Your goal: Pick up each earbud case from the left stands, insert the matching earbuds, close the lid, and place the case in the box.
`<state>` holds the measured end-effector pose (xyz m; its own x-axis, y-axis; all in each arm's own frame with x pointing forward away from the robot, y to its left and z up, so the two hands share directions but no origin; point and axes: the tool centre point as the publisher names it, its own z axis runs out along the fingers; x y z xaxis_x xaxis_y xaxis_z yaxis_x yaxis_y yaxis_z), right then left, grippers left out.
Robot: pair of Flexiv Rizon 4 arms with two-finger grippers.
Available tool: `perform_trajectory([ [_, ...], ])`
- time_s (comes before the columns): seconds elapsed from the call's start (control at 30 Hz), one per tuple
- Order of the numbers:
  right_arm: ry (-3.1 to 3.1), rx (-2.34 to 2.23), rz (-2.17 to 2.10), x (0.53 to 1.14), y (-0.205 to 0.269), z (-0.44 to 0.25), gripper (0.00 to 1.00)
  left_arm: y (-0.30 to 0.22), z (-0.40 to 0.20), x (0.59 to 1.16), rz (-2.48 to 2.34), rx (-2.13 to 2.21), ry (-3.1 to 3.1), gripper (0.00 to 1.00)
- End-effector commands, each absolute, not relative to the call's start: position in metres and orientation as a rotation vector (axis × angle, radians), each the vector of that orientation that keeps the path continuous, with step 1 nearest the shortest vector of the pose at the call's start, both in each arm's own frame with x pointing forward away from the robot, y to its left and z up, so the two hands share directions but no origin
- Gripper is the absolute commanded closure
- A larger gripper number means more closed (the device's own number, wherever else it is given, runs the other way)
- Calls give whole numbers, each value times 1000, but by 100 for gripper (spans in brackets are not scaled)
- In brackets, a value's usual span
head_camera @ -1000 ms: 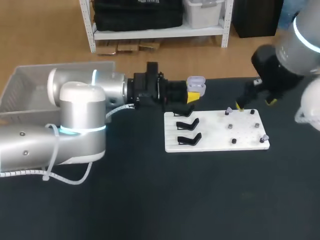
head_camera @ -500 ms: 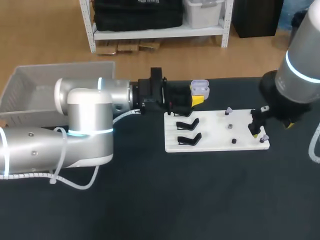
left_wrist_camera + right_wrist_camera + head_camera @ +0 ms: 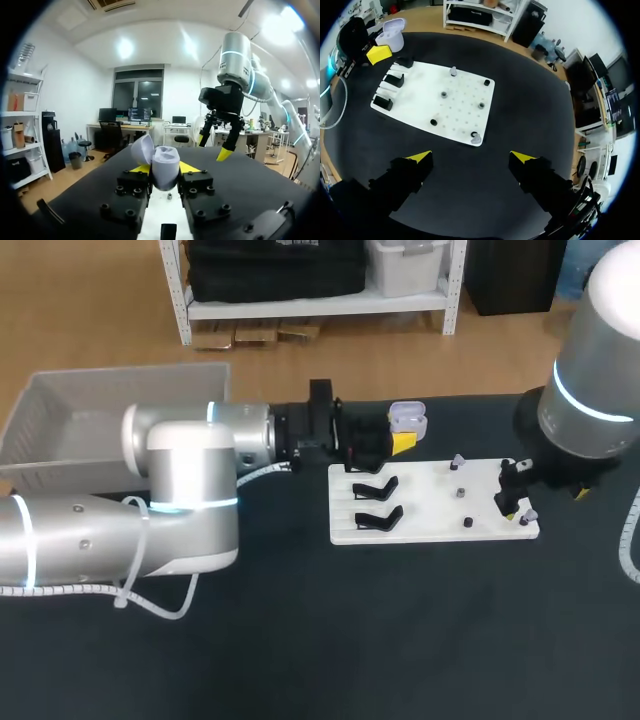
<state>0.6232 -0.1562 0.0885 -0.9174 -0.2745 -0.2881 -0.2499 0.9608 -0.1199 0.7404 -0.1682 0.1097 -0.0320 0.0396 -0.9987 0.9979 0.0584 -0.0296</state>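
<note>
A lavender earbud case (image 3: 408, 418) with its lid up is held off the table behind the white board (image 3: 430, 502); my left gripper (image 3: 400, 440) is shut on it. In the left wrist view the case (image 3: 166, 164) sits between the fingers of the left gripper (image 3: 165, 171). My right gripper (image 3: 543, 502) hangs open above the board's right end, close to a lavender earbud (image 3: 528, 513). Seen from the right wrist, that earbud (image 3: 475, 137) lies just ahead of the wide-open right gripper (image 3: 471, 157). A second earbud (image 3: 457, 461) stands at the board's back edge.
Black stands (image 3: 376, 502) occupy the board's left side, with several dark pegs (image 3: 467, 523) on its right half. A pale mesh box (image 3: 60, 420) sits at the table's back left, behind my left arm. Dark tabletop (image 3: 400, 630) spreads in front of the board.
The left gripper carried the open case a little to the right. The right arm swung from behind the board down to its right end, then nearly stopped.
</note>
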Motion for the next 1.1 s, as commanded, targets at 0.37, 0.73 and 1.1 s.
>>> perform_trajectory([
  [0.37,2896,-459,-65,623,-168,49,0,-171,109,736,-1187,1187,1289,100],
  [0.73,2921,-543,-83,637,-168,39,37,-171,109,736,-1187,1187,1289,100],
  [1.1,2946,-484,52,650,-168,49,42,-171,109,736,-1187,1187,1289,100],
])
